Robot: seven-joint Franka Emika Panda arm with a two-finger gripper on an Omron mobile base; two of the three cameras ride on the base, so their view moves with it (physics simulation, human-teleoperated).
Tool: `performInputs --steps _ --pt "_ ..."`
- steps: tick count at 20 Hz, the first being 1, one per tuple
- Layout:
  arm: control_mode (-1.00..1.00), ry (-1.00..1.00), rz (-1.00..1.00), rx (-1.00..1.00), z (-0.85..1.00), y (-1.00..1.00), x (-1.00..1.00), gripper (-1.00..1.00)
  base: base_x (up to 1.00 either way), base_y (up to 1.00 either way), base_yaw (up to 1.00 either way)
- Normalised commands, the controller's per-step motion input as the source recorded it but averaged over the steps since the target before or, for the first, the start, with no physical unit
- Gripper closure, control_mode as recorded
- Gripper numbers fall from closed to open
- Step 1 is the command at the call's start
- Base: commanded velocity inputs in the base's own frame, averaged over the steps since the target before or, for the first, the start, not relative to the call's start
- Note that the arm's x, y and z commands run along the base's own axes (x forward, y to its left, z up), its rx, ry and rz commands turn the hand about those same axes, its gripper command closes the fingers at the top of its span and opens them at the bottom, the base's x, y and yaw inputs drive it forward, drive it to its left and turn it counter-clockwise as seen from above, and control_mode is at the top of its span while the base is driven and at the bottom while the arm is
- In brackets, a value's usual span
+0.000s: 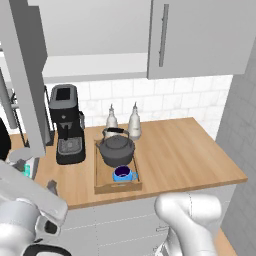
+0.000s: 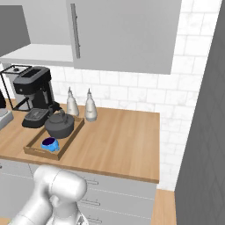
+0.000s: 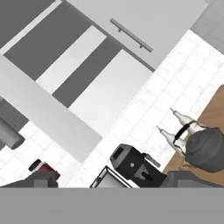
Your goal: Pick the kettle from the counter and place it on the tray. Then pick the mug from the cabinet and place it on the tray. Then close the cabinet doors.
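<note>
The dark grey kettle (image 1: pixel 116 149) (image 2: pixel 59 125) (image 3: pixel 208 148) stands on the wooden tray (image 1: pixel 98 170) (image 2: pixel 73 135), with the small blue mug (image 1: pixel 123 174) (image 2: pixel 49 143) just in front of it on the same tray. Above the counter (image 1: pixel 180 150) (image 2: pixel 118 132), the cabinet (image 1: pixel 95 62) (image 2: pixel 39 52) has its left door (image 1: pixel 22 75) (image 3: pixel 48 109) swung out. Its right door (image 1: pixel 195 35) (image 2: pixel 127 35) (image 3: pixel 131 34) is flat shut. My gripper (image 3: pixel 116 181) is open and holds nothing; it faces the cabinet from well off to the left.
A tall black coffee machine (image 1: pixel 67 122) (image 2: pixel 35 94) (image 3: pixel 131 162) stands left of the tray. Two pale bottles (image 1: pixel 134 120) (image 2: pixel 90 105) (image 3: pixel 175 116) stand behind the kettle against the tiled wall. A grey side wall (image 2: pixel 202 132) bounds the counter on the right.
</note>
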Motion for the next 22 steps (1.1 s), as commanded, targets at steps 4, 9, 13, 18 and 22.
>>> performInputs --steps 4,9,13,18,22 --pt "-1.00 0.00 -0.13 0.00 -0.39 0.69 0.44 -1.00 0.00 0.00 0.00" --pt "-1.00 0.00 -0.11 0.00 -0.39 0.71 0.61 -1.00 0.00 0.00 0.00" --pt "-1.00 0.00 -0.08 0.00 -0.32 0.62 0.72 -1.00 0.00 0.00 0.00" --pt "-1.00 -0.08 -0.03 0.00 -0.38 0.44 0.80 -1.00 0.00 0.00 0.00" --pt "-1.00 -0.08 0.00 0.00 -0.08 0.17 0.69 -1.00 0.00 0.00 0.00"
